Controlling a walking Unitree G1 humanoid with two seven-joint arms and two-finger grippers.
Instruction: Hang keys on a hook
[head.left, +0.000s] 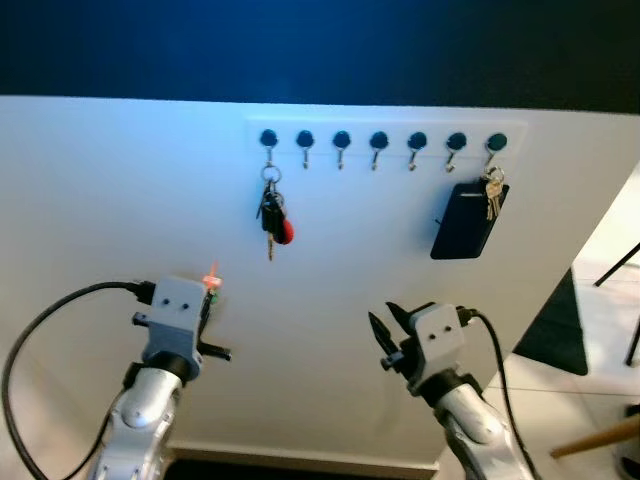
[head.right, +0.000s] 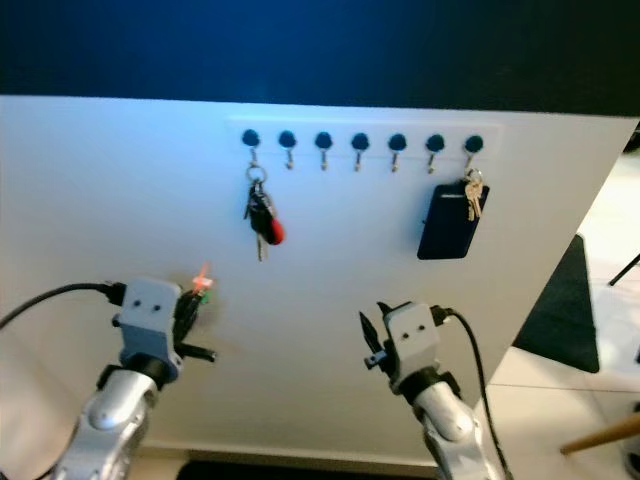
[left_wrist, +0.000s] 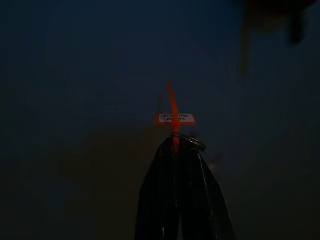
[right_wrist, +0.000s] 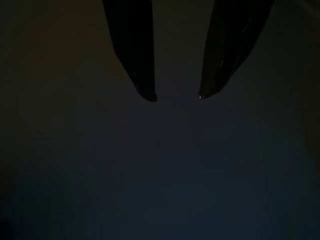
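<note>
A white rack (head.left: 388, 138) with several dark-knobbed hooks is fixed high on the white wall. A key bunch with a red fob (head.left: 273, 221) hangs on its leftmost hook (head.left: 268, 141). More keys (head.left: 491, 196) and a black pouch (head.left: 465, 222) hang at its right end. My left gripper (head.left: 211, 297) is well below the rack, shut on a key ring with an orange tag (left_wrist: 174, 118); the ring (left_wrist: 188, 140) shows at the fingertips. My right gripper (head.left: 386, 332) is held low, right of centre, open and holding nothing (right_wrist: 175, 96).
The white wall ends at the right, where a tiled floor (head.left: 600, 350) with a dark mat (head.left: 555, 330) shows. A wooden stick (head.left: 600, 437) and a dark chair leg (head.left: 618, 268) lie that way. A dark band (head.left: 320, 45) runs above the wall.
</note>
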